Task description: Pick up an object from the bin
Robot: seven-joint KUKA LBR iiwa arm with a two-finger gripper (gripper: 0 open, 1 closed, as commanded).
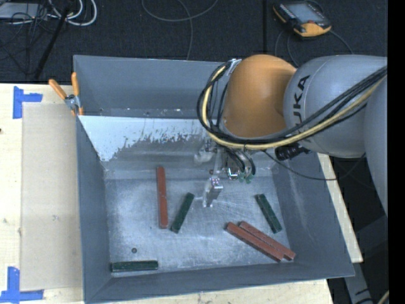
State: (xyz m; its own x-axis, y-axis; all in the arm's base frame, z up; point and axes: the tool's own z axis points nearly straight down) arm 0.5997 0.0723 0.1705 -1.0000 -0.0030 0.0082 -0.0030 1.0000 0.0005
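I am looking down into a grey metal bin (93,220) with sloping walls. Its floor is scuffed and scratched to a pale, chalky finish, and streaky wear marks run along the foot of the back wall.

The arm (342,106) comes in from the right. It is a smooth, rounded silver shell that ends in a glossy orange dome (256,97), with yellow and black cables (212,116) looped around it. Below the dome the claw (211,193) hangs as a thin, bright metal piece near the middle of the bin. I cannot tell whether it is spread or pressed together, and I see nothing gripped in it.

The thing nearest the claw is a short dark green bar (182,212), flat-sided and straight, lying tilted on the floor. Its upper end is just to the left of the claw tip, and the two do not appear to touch.

Just left of that bar is a long reddish-brown stick (162,197), lying almost straight up and down in my view. To the right of the claw, apart from it, lies a second dark green bar (268,213), also tilted. Two reddish-brown sticks (259,240) lie side by side, touching, toward the front right. A third dark green bar (134,266) lies flat along the front edge at the left, well apart from the rest.
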